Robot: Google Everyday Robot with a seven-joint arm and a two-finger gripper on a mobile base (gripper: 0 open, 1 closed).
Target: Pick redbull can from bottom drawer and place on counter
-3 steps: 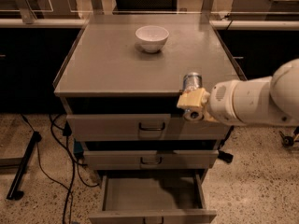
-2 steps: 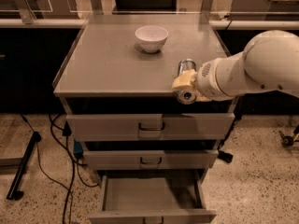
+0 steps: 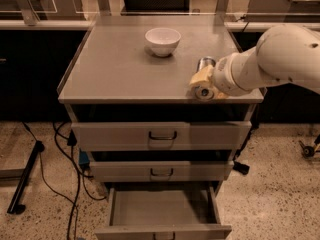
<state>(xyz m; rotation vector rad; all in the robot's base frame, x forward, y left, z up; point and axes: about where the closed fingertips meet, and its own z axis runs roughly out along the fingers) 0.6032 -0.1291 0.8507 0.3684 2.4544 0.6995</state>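
My gripper (image 3: pixel 202 81) is shut on the redbull can (image 3: pixel 205 63), of which only the silver top and a bit of dark side show behind the yellowish fingers (image 3: pixel 200 76). It holds the can upright over the right front part of the grey counter (image 3: pixel 120 66); I cannot tell whether the can touches the surface. My white arm reaches in from the right. The bottom drawer (image 3: pixel 162 209) is pulled out, its grey floor bare.
A white bowl (image 3: pixel 163 40) stands on the counter at the back centre, left of the can. Two shut drawer fronts with loop handles (image 3: pixel 162 135) sit above the open drawer. Cables (image 3: pixel 70 174) and a black stand leg (image 3: pixel 25 181) lie on the floor at left.
My arm has drawn back level over the counter, carrying the can from in front of the counter's edge to above its right front part.
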